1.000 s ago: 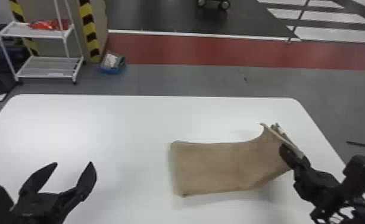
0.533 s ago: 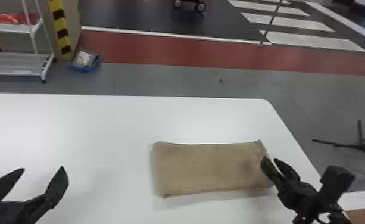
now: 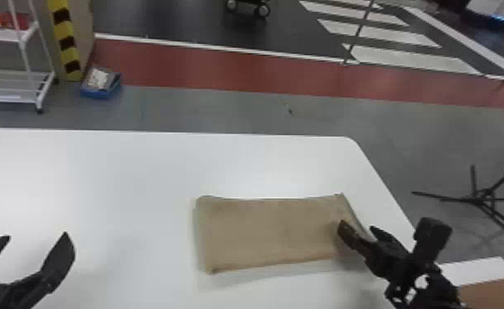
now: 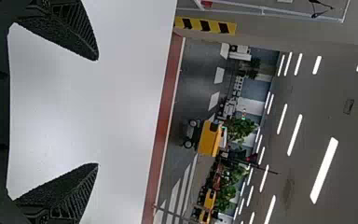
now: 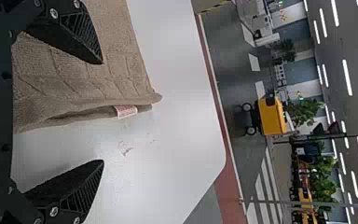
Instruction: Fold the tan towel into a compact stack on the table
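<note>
Tan towel (image 3: pixel 271 234): 1, right of centre in the head view
Towel tag (image 5: pixel 126 111): 1, left half of the right wrist view
Table (image 3: pixel 98 172): 1
Grippers: 2; left gripper (image 3: pixel 37 236) lower left, right gripper (image 3: pixel 357 226) lower right in the head view
Fingers (image 3: pixel 59 257): 4 (two per gripper, tallied twice)
Blue box (image 3: pixel 100 93): 1, upper left
White rack (image 3: pixel 8 89): 1, upper left
Tripod (image 3: pixel 485 200): 1, right side

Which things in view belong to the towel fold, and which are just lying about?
Job:
- tan towel
- white table
- left pincer
- right pincer

Lying about:
- blue box
- white rack
- black stand
- yellow cart
</note>
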Controlling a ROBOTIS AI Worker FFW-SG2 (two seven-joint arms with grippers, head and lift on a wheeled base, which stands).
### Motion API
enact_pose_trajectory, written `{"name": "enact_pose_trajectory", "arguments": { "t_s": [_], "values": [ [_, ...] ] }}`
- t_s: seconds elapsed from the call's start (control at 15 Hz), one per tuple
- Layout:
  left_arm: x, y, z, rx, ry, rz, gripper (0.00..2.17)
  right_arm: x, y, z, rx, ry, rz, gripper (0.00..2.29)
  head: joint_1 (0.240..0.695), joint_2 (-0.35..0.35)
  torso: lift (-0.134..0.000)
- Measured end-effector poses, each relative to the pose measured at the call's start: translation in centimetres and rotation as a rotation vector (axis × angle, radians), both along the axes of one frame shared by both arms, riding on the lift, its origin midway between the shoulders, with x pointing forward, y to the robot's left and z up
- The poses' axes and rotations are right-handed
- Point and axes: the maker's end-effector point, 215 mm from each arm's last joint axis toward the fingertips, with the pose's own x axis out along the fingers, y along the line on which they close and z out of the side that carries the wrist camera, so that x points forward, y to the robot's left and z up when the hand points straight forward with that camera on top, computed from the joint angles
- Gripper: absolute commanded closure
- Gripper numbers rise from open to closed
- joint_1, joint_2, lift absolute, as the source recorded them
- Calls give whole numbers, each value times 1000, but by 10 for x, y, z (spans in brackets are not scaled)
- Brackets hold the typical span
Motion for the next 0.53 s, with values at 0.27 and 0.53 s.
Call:
{"name": "enact_pose_trajectory", "arguments": {
  "t_s": [0.27,0.53],
  "values": [
    [3,-1,-2,-2,3,-2,63,8,5,-12,-4,24,33,907,695,-264,-114],
    [4,-1,-4,-3,8,-2,63,8,9,-10,0,27,45,1517,695,-259,-114]
  ]
}}
